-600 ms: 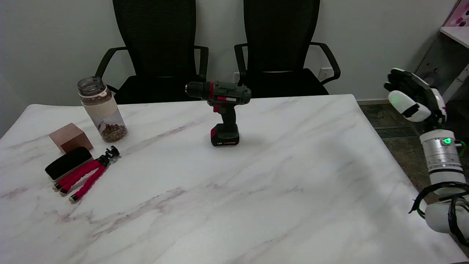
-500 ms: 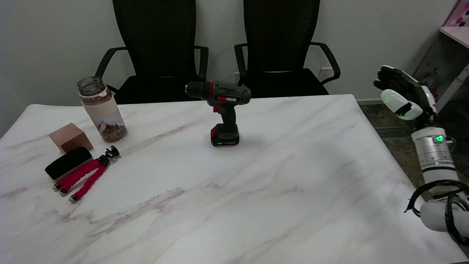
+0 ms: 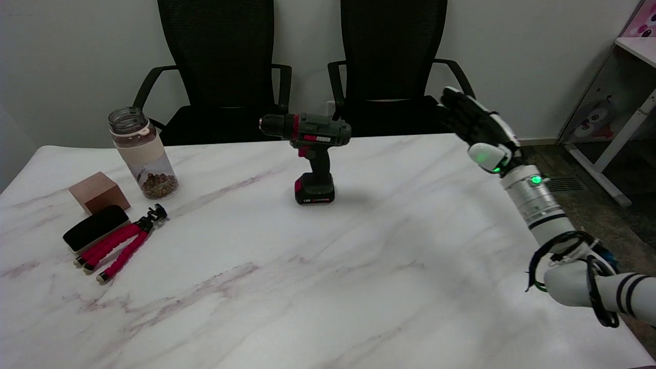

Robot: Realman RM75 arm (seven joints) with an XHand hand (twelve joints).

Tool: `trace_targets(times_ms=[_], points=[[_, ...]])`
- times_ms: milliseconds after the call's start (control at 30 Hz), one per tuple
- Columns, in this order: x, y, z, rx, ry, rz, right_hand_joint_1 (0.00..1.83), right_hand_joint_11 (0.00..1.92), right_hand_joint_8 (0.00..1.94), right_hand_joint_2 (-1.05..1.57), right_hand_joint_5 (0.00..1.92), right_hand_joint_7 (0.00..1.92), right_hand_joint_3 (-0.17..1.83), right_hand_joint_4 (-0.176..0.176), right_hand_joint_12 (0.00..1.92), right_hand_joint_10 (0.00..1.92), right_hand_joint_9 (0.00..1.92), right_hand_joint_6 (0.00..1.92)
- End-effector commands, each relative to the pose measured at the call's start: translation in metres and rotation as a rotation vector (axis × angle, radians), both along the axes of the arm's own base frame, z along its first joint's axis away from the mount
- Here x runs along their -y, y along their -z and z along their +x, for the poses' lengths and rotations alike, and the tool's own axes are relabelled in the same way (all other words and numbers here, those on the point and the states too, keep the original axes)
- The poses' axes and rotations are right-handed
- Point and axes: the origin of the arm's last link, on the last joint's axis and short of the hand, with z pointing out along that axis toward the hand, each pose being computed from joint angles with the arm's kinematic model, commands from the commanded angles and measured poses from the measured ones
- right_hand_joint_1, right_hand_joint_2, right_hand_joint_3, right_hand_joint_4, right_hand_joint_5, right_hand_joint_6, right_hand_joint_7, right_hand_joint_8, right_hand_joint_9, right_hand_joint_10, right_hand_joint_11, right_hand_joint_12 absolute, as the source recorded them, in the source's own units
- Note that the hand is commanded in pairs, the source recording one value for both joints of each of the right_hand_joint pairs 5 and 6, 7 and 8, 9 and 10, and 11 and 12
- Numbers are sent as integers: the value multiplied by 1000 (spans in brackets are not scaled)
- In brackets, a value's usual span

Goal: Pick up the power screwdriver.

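1. Bottle (image 3: 142, 154): we record it well left of the power screwdriver, upright, lid off, with brown pieces in its base.
2. Wooden block (image 3: 98, 191): left of the power screwdriver, in front of the bottle, with a black pad (image 3: 95, 228) just before it.
3. Small tripod (image 3: 123, 242): red legs folded, lying flat beside the pad, well left of the power screwdriver.
4. Power screwdriver (image 3: 310, 154): we find it upright on its battery base on the marble surface (image 3: 359, 277), toward the far edge, chuck pointing left, handle clear all round.
5. Right hand (image 3: 474, 128): well right of the power screwdriver, raised above the surface near its far right corner; fingers extended and apart, holding nothing.
6. Risks, as we judge them: the tool is top-heavy on a small base, so a sideways knock from the fingers on the motor housing could tip it leftward. Closing on the housing rather than the handle may give a loose hold, and the battery's weight could swing the tool out of the fingers on lifting.
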Motion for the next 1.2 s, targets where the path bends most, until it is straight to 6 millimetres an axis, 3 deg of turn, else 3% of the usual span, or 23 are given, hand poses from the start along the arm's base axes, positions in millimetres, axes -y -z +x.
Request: trace_targets(times_ms=[33,333,467,767,867,1200], points=[[83,102,-25,-16,150,196,909,210,184,-457,184,184,933,42,210,263,263,184],[112,117,-32,-19,182,154,915,181,190,-515,190,190,905,97,181,238,238,190],[120,143,-41,-16,235,201,911,183,195,-543,195,195,897,127,183,237,237,195],[133,201,-67,39,311,214,910,234,202,-540,202,202,869,128,234,275,275,202],[139,214,-64,0,302,210,910,237,222,-537,222,222,867,145,237,275,275,222],[148,214,-57,-35,307,198,913,233,200,-573,200,200,874,164,233,269,269,200]])
